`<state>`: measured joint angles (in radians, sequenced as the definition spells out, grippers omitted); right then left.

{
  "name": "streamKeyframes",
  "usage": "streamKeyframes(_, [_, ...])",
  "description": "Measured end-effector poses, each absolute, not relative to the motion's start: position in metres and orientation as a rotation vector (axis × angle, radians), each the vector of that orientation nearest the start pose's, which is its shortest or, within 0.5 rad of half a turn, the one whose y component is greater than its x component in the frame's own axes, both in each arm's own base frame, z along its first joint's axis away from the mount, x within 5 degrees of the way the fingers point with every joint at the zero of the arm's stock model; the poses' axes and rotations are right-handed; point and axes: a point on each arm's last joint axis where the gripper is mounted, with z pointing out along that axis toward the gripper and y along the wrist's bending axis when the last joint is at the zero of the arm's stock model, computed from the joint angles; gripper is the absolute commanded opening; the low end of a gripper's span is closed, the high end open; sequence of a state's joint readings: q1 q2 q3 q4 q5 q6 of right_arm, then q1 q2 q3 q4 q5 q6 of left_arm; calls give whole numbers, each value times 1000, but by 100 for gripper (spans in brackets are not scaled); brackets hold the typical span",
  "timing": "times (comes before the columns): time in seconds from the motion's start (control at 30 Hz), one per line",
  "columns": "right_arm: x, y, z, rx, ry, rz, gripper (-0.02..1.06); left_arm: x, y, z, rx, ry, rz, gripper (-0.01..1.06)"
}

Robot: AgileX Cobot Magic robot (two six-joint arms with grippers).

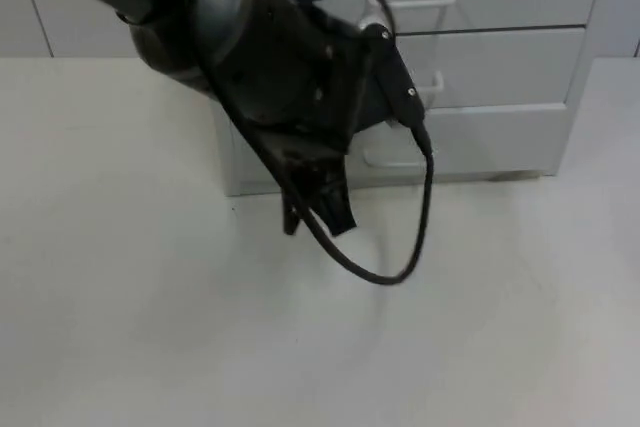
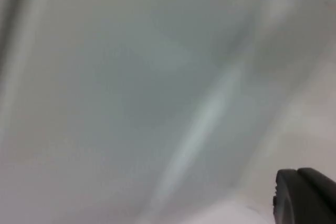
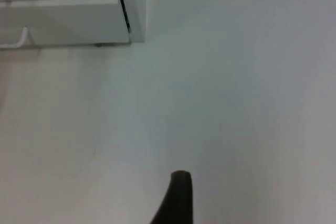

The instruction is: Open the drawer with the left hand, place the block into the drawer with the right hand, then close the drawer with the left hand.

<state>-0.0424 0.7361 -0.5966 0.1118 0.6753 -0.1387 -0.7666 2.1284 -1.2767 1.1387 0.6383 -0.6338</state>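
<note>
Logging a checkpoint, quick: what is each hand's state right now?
Left hand: in front of the drawer unit, cannot be told.
Right hand: over the table, cannot be told.

White drawer unit at the worktop's far edge.
Its drawers (image 1: 500,62) look shut, fronts flush, each with a white bar handle (image 1: 425,2).

A plain white worktop (image 1: 150,327) spreads across the scene, evenly lit, with faint soft shadows on it. Behind it a pale grey partition wall (image 1: 60,17) closes off the far edge. The right wrist view shows the same bare white surface.
</note>
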Motion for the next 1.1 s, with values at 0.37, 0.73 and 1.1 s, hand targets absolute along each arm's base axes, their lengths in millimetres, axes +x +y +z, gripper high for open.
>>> streamKeyframes(0.37, [136,1,290,-46,2293,32,73,292,-257,198,1165,2331,302,0])
streamKeyframes(0.73, [136,1,290,-46,2293,32,73,249,-225,271,1089,2289,102,0])
streamKeyframes(1.1, [136,1,290,-46,2293,32,73,222,-164,272,906,2365,9,0])
